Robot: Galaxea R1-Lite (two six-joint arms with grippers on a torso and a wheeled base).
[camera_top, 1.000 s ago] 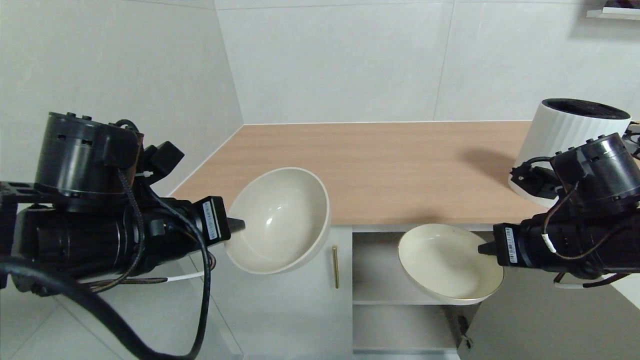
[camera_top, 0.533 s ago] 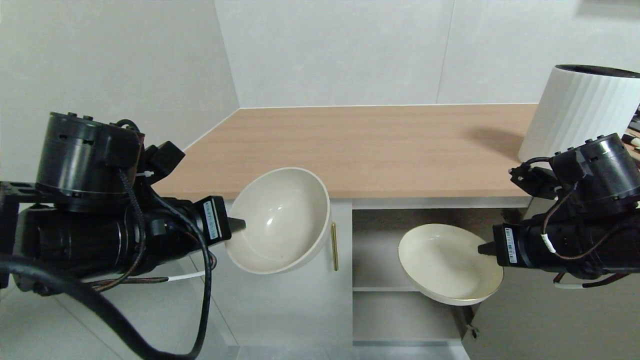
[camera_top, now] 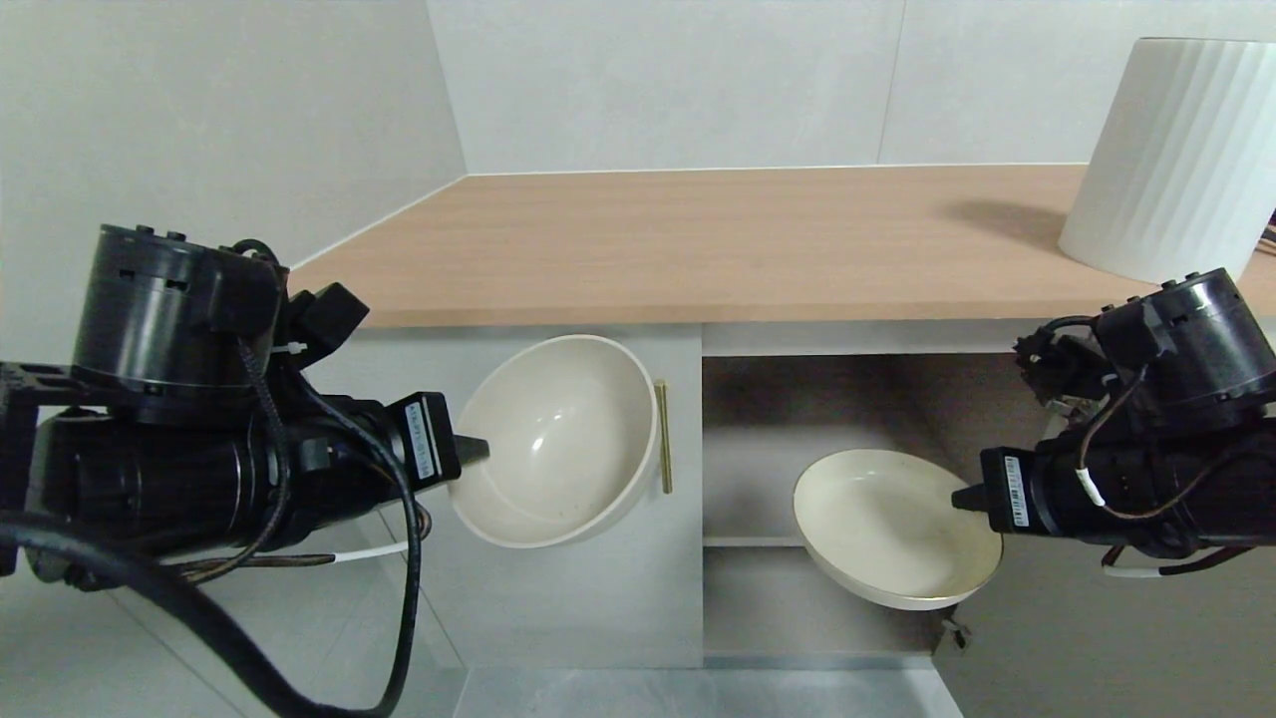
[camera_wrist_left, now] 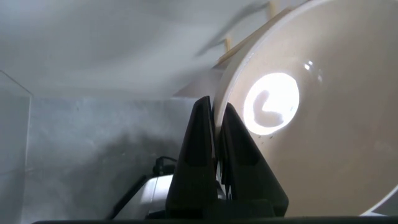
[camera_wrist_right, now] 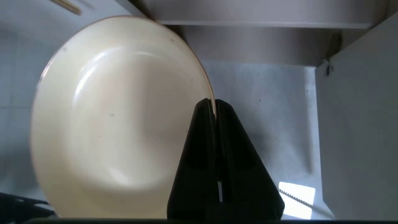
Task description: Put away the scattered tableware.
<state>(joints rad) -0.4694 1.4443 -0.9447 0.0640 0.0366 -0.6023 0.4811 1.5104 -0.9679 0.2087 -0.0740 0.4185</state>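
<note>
My left gripper [camera_top: 477,449] is shut on the rim of a deep cream bowl [camera_top: 553,439], held tilted in the air in front of the closed cabinet door. In the left wrist view the fingers [camera_wrist_left: 211,134] pinch that bowl [camera_wrist_left: 311,118] at its edge. My right gripper [camera_top: 959,496] is shut on the rim of a shallow cream plate [camera_top: 892,529], held before the open cabinet compartment [camera_top: 797,419]. The right wrist view has the plate [camera_wrist_right: 118,112] clamped at its rim by the fingers [camera_wrist_right: 214,124].
A wooden countertop [camera_top: 718,239] runs above the cabinet. A white ribbed container [camera_top: 1176,160] stands at its right end. The closed left door has a slim gold handle [camera_top: 663,434]. A shelf [camera_top: 743,541] divides the open compartment. Tiled walls close the back and left.
The whole head view has sunk lower, so the countertop sits higher in the picture and more of the cabinet shows. Both grippers keep their hold on the bowl and plate.
</note>
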